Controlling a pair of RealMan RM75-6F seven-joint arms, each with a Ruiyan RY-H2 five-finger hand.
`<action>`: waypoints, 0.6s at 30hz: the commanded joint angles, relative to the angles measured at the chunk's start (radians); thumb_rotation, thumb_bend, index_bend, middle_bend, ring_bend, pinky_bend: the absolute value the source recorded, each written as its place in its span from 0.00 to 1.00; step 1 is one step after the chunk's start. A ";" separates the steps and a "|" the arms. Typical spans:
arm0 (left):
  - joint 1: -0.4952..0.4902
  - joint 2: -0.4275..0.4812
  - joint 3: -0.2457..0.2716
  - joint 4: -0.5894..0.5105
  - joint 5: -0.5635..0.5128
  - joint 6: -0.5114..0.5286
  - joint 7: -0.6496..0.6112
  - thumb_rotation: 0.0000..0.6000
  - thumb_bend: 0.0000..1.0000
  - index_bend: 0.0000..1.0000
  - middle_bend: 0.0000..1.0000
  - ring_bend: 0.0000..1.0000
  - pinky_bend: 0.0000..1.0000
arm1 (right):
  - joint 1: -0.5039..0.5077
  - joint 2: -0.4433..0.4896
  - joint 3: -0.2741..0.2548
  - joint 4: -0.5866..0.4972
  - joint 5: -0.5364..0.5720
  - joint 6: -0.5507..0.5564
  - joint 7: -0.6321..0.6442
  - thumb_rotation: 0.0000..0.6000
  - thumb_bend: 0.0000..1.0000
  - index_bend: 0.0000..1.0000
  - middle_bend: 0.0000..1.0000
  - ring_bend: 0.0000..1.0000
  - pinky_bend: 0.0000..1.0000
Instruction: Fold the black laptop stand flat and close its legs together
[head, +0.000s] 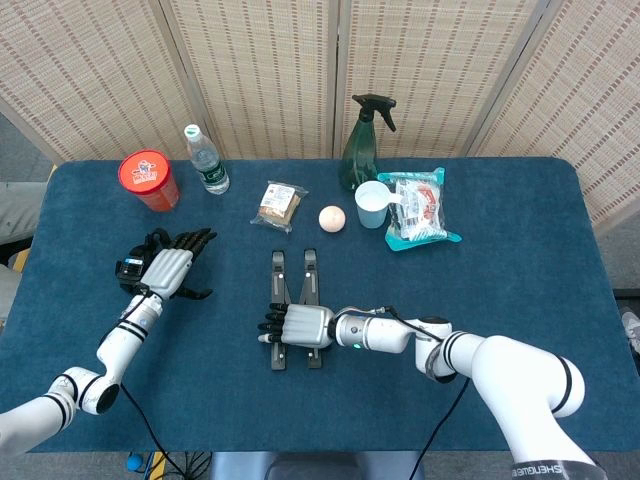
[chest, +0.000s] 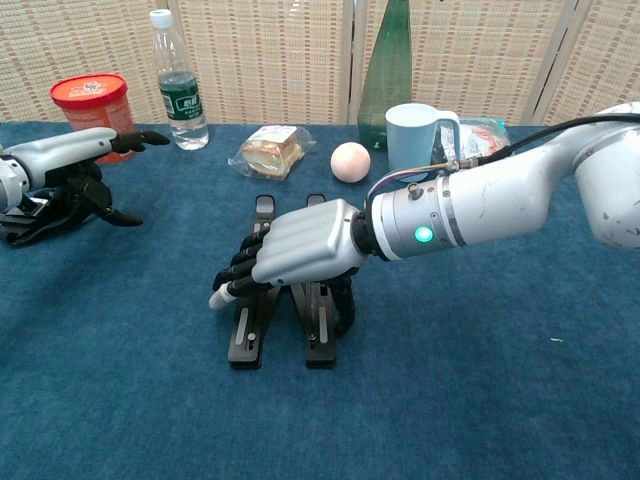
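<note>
The right hand arches over the near half of the black laptop stand, fingers loosely spread, thumb beside the right leg, seemingly to squeeze the legs together. The chest view shows no firm grip. The left hand hovers open, well away to the left.

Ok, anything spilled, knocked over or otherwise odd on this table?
Nothing stands out. The bottle, spray bottle and cup stand upright, and the laptop stand lies flat under the right hand.
</note>
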 joint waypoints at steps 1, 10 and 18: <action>-0.001 -0.002 -0.001 0.001 0.001 0.000 -0.002 1.00 0.15 0.01 0.00 0.00 0.00 | 0.008 0.006 -0.005 -0.004 0.005 -0.006 0.009 1.00 0.06 0.00 0.02 0.00 0.00; -0.005 -0.011 -0.002 0.008 0.007 -0.005 -0.003 1.00 0.15 0.01 0.00 0.00 0.00 | 0.031 0.014 -0.005 -0.018 0.030 -0.032 0.029 1.00 0.14 0.00 0.10 0.00 0.00; -0.004 -0.014 -0.003 0.011 0.008 -0.005 -0.005 1.00 0.15 0.01 0.00 0.00 0.00 | 0.033 -0.001 -0.007 -0.001 0.048 -0.034 0.043 1.00 0.18 0.03 0.22 0.00 0.00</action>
